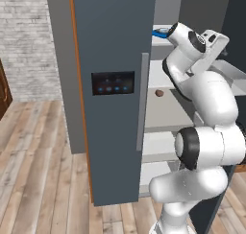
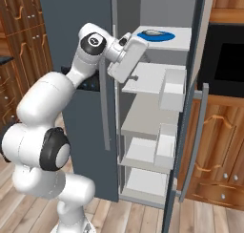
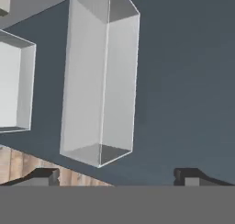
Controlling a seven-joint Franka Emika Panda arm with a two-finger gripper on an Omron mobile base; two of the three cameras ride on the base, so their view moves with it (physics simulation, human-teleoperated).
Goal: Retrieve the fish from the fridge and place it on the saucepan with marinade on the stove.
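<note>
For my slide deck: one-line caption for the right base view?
White arm's open gripper reaches into the open dark blue-grey fridge, below a slender grey fish on a blue plate.

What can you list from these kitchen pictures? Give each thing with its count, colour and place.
fridge: one, dark blue-grey, its right door swung open, white shelves inside.
fish: one, silvery-grey, on the blue plate on the top shelf.
blue plate: one, top shelf of the fridge.
door bins: two, white, on the inside of the open door.
small brown item: one, on a middle shelf; too small to identify.
cabinets: wooden, brown, right of the fridge.
floor: pale wood planks.
brick wall: grey-white, left of the fridge.
tool: one, dark fingertips apart, open, empty, facing the door bins.
</note>
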